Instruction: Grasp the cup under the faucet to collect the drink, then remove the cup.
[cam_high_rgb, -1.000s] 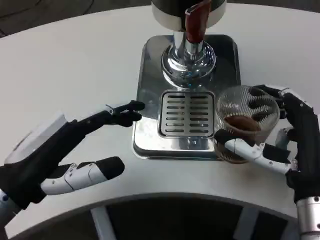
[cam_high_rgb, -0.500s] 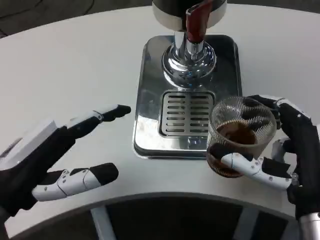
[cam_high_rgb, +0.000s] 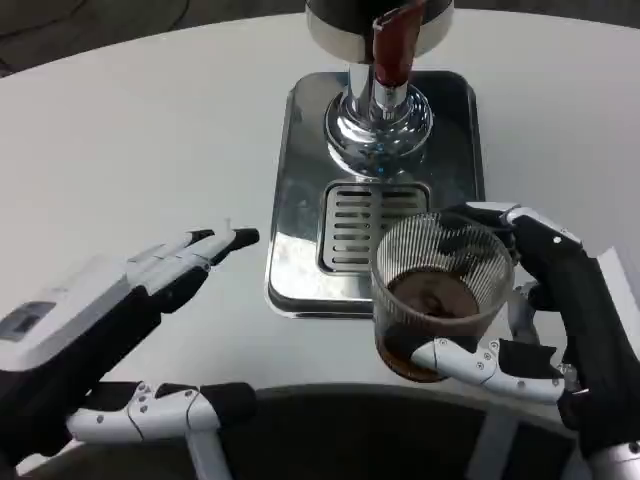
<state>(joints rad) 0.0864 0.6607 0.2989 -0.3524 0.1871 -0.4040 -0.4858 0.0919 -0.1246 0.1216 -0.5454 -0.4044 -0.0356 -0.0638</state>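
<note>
Head view, right hand (cam_high_rgb: 560, 320) gripping cup (cam_high_rgb: 436, 295)

Dispenser (cam_high_rgb: 378, 30) cut off by top edge — only lower body, red tap handle (cam_high_rgb: 392, 45) and chrome base visible. Front right corner of drip tray (cam_high_rgb: 300, 150) and part of grate (cam_high_rgb: 360, 225) hidden behind cup (cam_high_rgb: 440, 295); cup's far side and bottom partly covered by right hand (cam_high_rgb: 560, 320) fingers. Left hand (cam_high_rgb: 90, 330) wrist and right forearm cropped by bottom/side edges — left fingertips slightly blurred.
</note>
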